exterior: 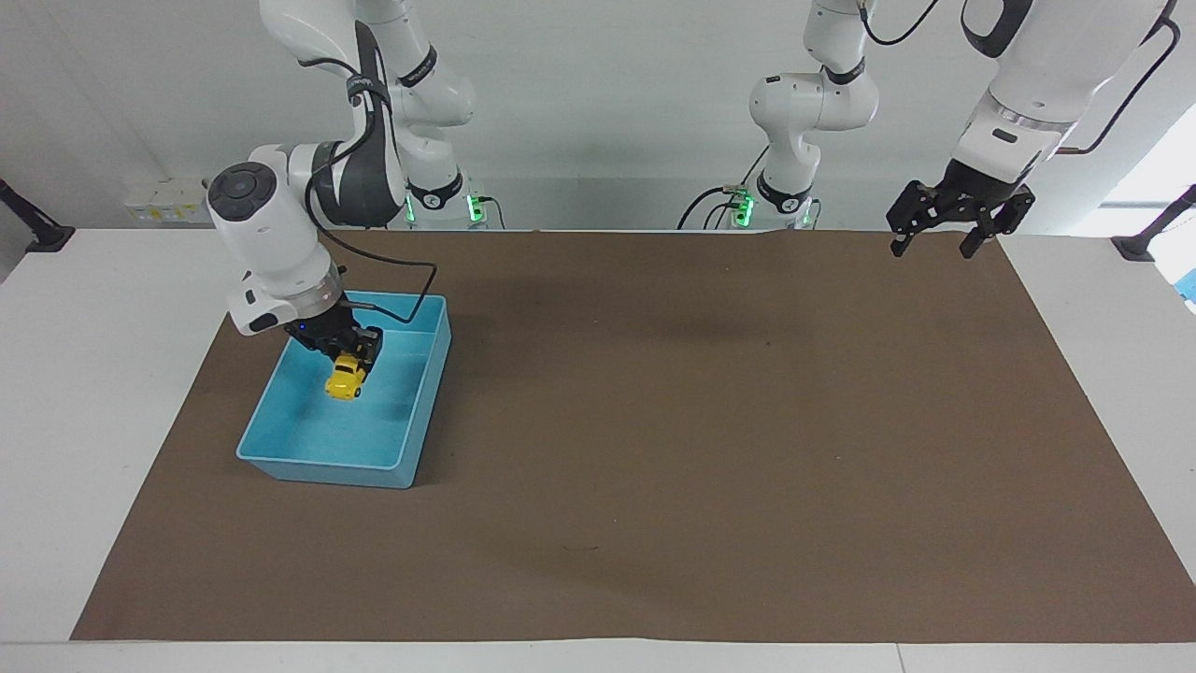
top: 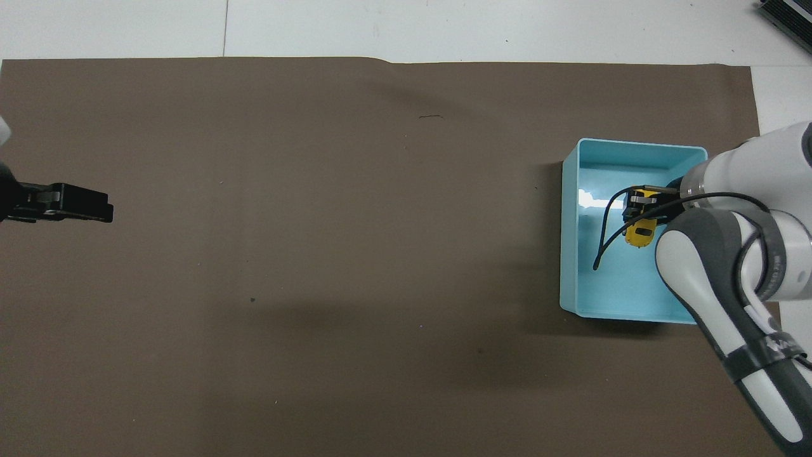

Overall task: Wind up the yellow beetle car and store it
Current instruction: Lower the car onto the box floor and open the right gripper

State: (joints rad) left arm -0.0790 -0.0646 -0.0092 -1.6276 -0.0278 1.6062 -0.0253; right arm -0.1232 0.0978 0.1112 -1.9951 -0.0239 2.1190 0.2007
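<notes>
The yellow beetle car (exterior: 345, 379) (top: 639, 233) hangs about level inside the blue bin (exterior: 322, 464) (top: 568, 254), over the middle of its floor. My right gripper (exterior: 353, 363) (top: 641, 219) is shut on the car from above. Whether the car's wheels touch the bin floor I cannot tell. Over the mat's corner at the left arm's end, my left gripper (exterior: 932, 250) (top: 104, 211) hangs open and holds nothing; that arm waits.
The bin stands on a brown mat (exterior: 710, 421) that covers most of the white table (exterior: 103, 374). A black cable (exterior: 411, 290) loops from the right wrist over the bin. White table surface borders the mat on every side but the robots' side.
</notes>
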